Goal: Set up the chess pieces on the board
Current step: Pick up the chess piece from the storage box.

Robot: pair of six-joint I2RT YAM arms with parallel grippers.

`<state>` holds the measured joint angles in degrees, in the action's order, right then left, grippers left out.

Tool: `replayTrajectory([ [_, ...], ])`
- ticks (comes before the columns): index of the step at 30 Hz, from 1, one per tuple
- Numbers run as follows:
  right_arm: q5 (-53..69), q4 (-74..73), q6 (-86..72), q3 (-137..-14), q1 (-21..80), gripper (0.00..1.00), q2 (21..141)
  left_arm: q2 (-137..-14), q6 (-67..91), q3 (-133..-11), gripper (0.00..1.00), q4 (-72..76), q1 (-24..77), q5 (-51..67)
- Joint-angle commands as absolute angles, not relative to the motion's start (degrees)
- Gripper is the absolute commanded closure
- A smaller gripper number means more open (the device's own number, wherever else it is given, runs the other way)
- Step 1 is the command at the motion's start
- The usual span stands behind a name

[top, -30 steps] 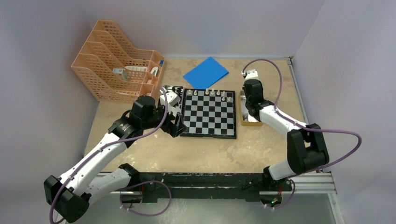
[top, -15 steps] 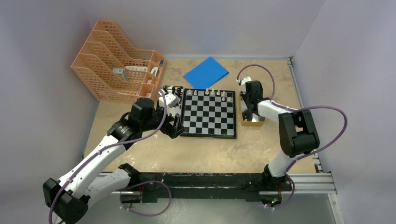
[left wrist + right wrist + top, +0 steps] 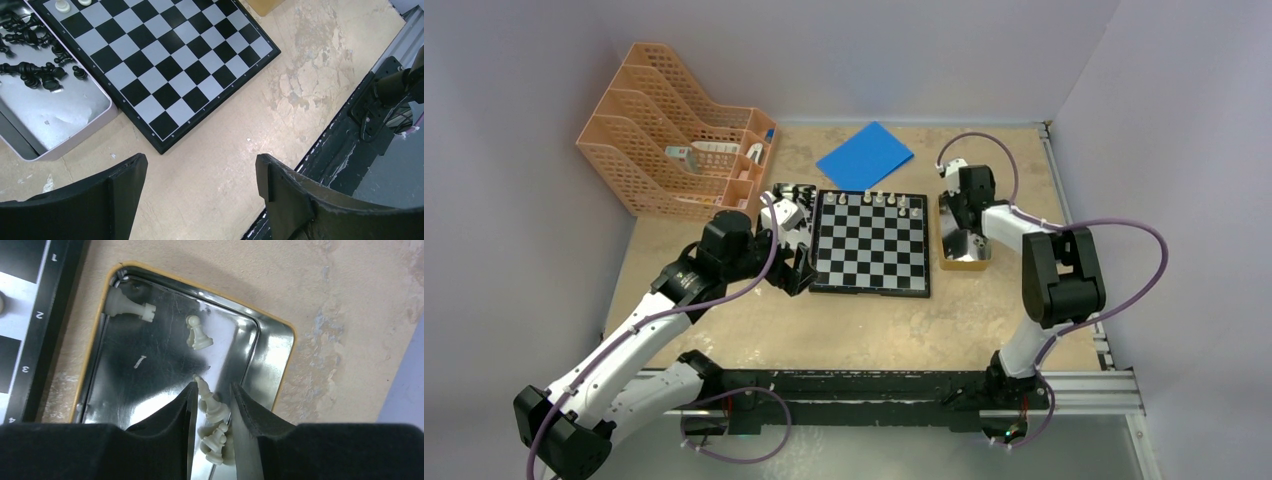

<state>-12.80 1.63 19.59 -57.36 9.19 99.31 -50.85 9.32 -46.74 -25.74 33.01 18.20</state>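
The board (image 3: 871, 243) lies mid-table with several cream chess pieces (image 3: 880, 198) along its far row. Black chess pieces (image 3: 35, 72) lie in a silver tray (image 3: 65, 117) left of the board (image 3: 160, 60). My left gripper (image 3: 200, 175) hangs open and empty over bare table by the board's near-left corner (image 3: 799, 270). My right gripper (image 3: 214, 390) reaches into a gold-rimmed tray (image 3: 272, 355) (image 3: 964, 250) to the right of the board. Its narrowed jaws straddle a lying cream bishop (image 3: 210, 401) and a pawn (image 3: 216, 439) without clamping them. A rook (image 3: 131, 308) and another pawn (image 3: 198, 335) lie farther in.
An orange file rack (image 3: 674, 135) stands at the far left. A blue sheet (image 3: 865, 156) lies behind the board. The black rail (image 3: 380, 95) runs along the table's near edge, and walls close in the far side and the right.
The right arm has folded in and its gripper has gone down into the gold-rimmed tray, jaws narrowing round the cream pieces. The left gripper has stayed still by the board.
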Motion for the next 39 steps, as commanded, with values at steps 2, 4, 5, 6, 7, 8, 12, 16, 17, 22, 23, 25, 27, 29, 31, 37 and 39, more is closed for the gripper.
replayTrajectory([
  [2,-9.41,-2.01,21.17,-60.28,8.31,0.68,101.05,-49.92,8.44,-46.67,0.21,-23.63,32.81,17.43],
  [4,-9.21,-2.37,21.39,-60.61,8.10,0.69,101.86,-49.92,8.39,-46.61,0.21,-23.64,32.81,17.32],
  [5,-8.79,-2.92,21.43,-60.90,8.01,0.70,102.35,-49.95,8.37,-46.59,0.21,-23.64,32.80,17.38],
  [6,-8.23,-3.36,21.51,-61.20,7.92,0.70,102.80,-50.05,8.35,-46.58,0.21,-23.58,32.80,17.44],
  [7,-7.64,-3.56,21.53,-61.30,7.85,0.71,103.24,-50.22,8.35,-46.58,0.21,-23.52,32.83,17.53],
  [8,-7.22,-3.79,21.58,-61.34,7.75,0.71,103.64,-50.30,8.35,-46.58,0.21,-23.50,32.80,17.62],
  [12,-5.30,-6.50,21.95,-62.45,7.40,0.75,105.61,-50.79,8.35,-46.67,0.22,-23.56,32.85,18.26],
  [16,-1.93,-8.23,21.88,-62.90,7.30,0.81,105.58,-50.69,8.17,-46.76,0.24,-23.77,32.84,18.29],
  [17,-1.03,-9.32,22.00,-63.38,7.37,0.81,105.82,-50.56,8.17,-46.68,0.24,-23.76,32.84,18.32],
  [22,-0.09,-13.75,22.15,-65.08,7.30,0.80,105.92,-50.26,8.17,-46.58,0.26,-23.66,32.85,18.50],
  [23,-0.09,-14.14,22.21,-65.24,7.29,0.78,105.57,-50.27,8.17,-46.59,0.26,-23.72,32.79,18.58],
  [25,-0.09,-15.08,21.92,-65.70,7.36,0.74,104.86,-50.27,8.17,-46.58,0.26,-23.65,32.79,18.75],
  [27,-0.09,-16.07,21.44,-66.14,7.31,0.71,104.33,-50.27,8.17,-46.58,0.26,-23.65,32.86,18.89],
  [29,-0.20,-16.22,21.05,-65.95,7.30,0.67,103.67,-50.20,8.17,-46.58,0.27,-23.65,32.80,18.98],
  [31,-0.17,-15.87,20.83,-65.29,7.29,0.66,103.30,-50.18,8.17,-46.58,0.27,-23.65,32.83,19.06],
  [37,1.87,-16.17,18.92,-64.70,6.53,0.67,104.06,-50.27,8.17,-46.63,0.28,-23.64,32.79,19.16],
  [39,2.99,-16.25,18.52,-64.68,6.50,0.68,104.13,-50.23,8.17,-46.51,0.28,-23.65,32.79,19.24],
])
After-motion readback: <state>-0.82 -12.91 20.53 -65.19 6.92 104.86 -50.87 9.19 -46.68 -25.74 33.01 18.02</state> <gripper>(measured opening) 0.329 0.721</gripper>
